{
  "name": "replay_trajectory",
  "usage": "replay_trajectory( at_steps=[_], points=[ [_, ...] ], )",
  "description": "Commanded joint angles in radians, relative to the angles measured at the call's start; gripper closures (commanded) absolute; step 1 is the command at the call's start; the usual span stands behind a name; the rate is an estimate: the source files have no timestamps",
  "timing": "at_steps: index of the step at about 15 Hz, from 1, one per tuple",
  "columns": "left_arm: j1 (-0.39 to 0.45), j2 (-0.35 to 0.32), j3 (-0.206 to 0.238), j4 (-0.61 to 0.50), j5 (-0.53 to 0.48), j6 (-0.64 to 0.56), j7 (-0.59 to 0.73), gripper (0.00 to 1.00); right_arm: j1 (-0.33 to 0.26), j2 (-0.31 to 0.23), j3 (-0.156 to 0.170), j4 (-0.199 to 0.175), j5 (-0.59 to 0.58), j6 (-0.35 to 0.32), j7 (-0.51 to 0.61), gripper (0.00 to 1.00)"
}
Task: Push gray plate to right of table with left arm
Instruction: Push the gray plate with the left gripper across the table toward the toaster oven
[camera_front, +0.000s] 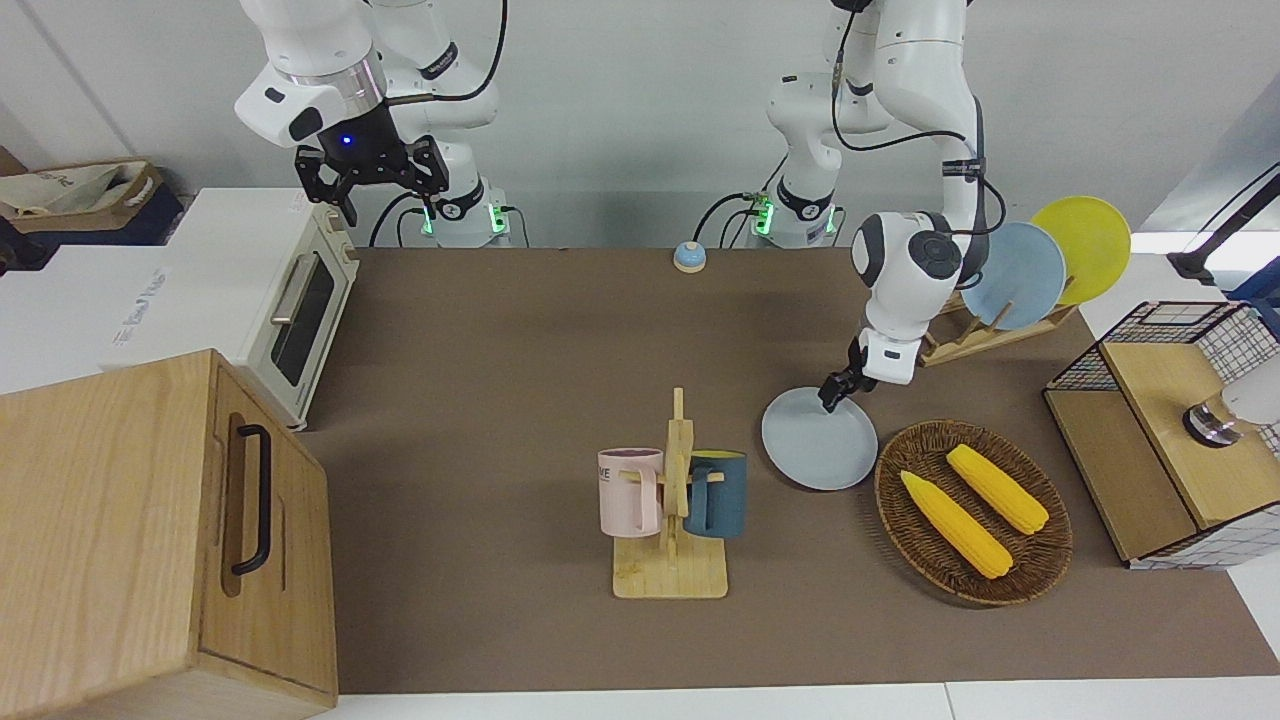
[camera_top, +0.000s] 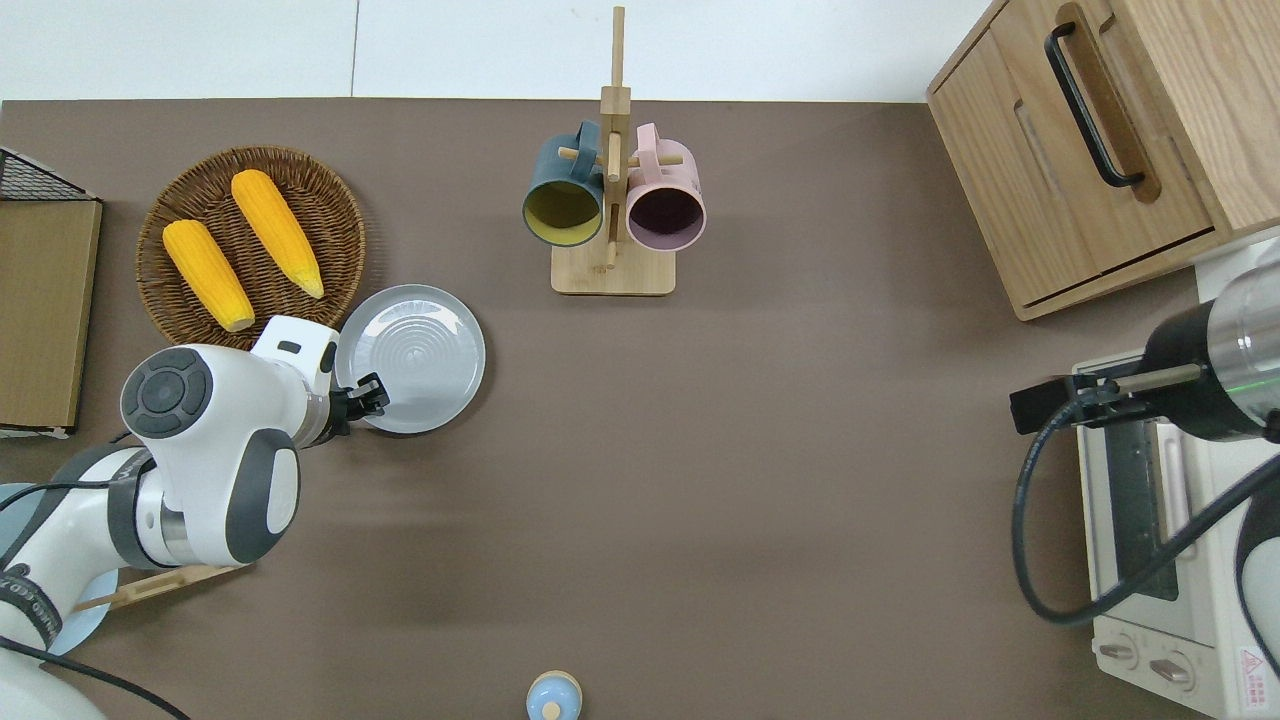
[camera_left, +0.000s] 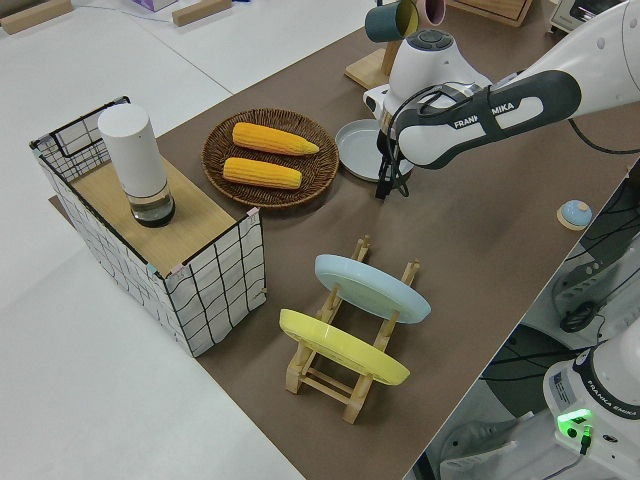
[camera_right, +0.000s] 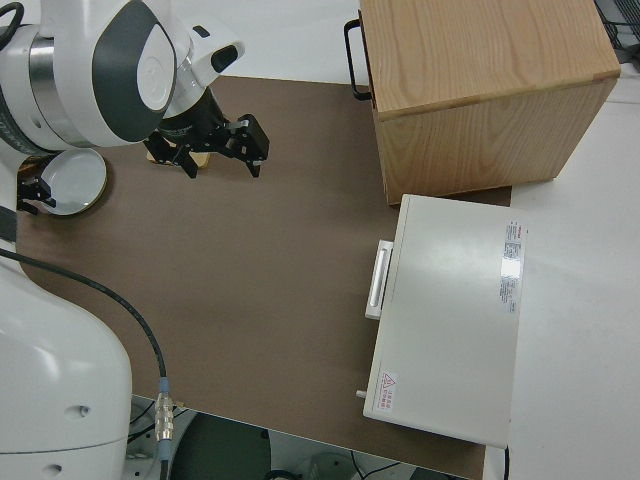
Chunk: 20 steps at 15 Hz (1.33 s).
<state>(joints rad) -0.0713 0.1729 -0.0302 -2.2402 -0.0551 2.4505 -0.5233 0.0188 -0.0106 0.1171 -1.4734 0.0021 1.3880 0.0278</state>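
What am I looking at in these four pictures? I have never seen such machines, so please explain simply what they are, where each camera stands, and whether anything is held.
These are two white robot arms at a brown table. One picture faces them, one looks straight down, and two look from the sides.

The left gripper is low at the edge of the gray plate, on the side toward the left arm's end of the table; I cannot tell whether it touches the plate. It holds nothing. The right gripper is open and its arm is parked.

Also there: a wicker basket with two corn cobs beside the plate, a mug stand with a pink and a dark blue mug, a rack with a blue and a yellow plate, a toaster oven and a wooden cabinet.
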Motion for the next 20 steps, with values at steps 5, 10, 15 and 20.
replay_trajectory(
  at_steps=[5,10,15,20],
  points=[
    [-0.024,-0.003,0.004,-0.027,0.001,0.025,-0.021,1.00,-0.020,-0.006,0.015,0.004,0.010,-0.012,0.001,0.017],
    [-0.025,-0.004,-0.022,-0.030,0.001,0.025,-0.075,1.00,-0.020,-0.006,0.015,0.004,0.010,-0.012,0.000,0.017],
    [-0.033,-0.004,-0.068,-0.033,0.003,0.025,-0.153,1.00,-0.020,-0.006,0.015,0.004,0.010,-0.014,0.001,0.017],
    [-0.103,-0.004,-0.070,-0.032,0.004,0.024,-0.257,1.00,-0.020,-0.006,0.015,0.004,0.010,-0.012,0.000,0.017]
  ],
)
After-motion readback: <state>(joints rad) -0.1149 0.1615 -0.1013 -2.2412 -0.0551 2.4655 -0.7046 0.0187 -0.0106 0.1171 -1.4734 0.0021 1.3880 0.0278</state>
